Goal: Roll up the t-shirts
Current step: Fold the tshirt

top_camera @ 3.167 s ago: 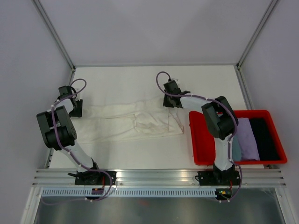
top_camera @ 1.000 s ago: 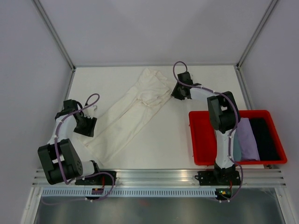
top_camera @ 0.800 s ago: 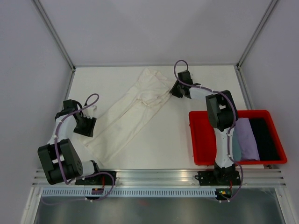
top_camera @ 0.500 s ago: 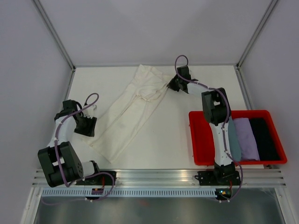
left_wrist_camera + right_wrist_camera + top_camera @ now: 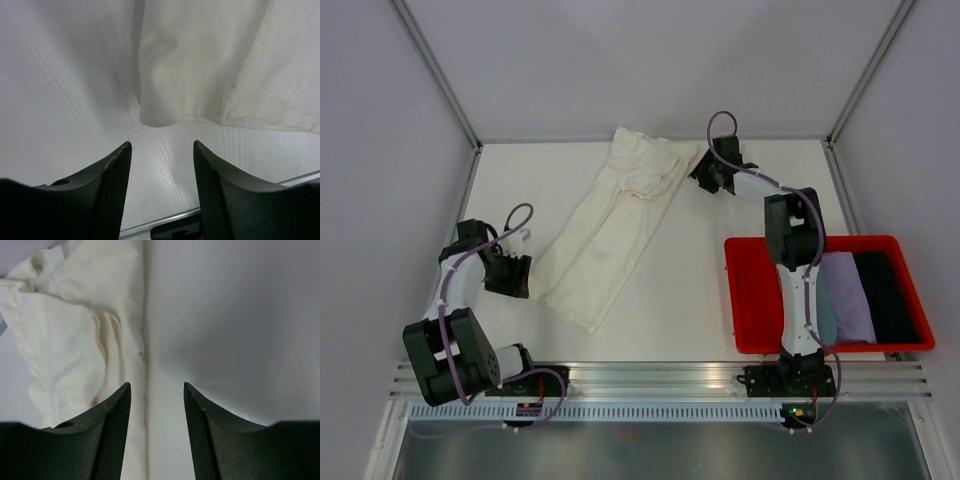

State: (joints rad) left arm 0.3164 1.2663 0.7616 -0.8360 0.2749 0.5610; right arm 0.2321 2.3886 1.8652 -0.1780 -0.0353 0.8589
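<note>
A wrinkly pair of cream trousers, legs side by side, lies slantwise from the back wall down toward the front left. Its bunched far end [image 5: 70,325] sits left of my right gripper [image 5: 156,386] [image 5: 701,177], which is open, with the cloth's edge lying on the table under the gap, nearer the left finger. My left gripper [image 5: 162,145] [image 5: 523,274] is open and empty over bare table, just short of the trousers' near hem [image 5: 200,65]. Grey-blue [image 5: 825,312], lilac [image 5: 848,296] and black [image 5: 888,295] t-shirts lie in the bin.
A red plastic bin [image 5: 745,300] stands at the front right beside the right arm. Walls and metal posts close in the white table [image 5: 670,290] on three sides. A metal rail [image 5: 660,375] runs along the near edge.
The right gripper shut on the trousers' far end, carried it toward the back wall, then opened and drew off to the right. The trousers swung steeper. The left gripper rose a little and moved toward the front.
</note>
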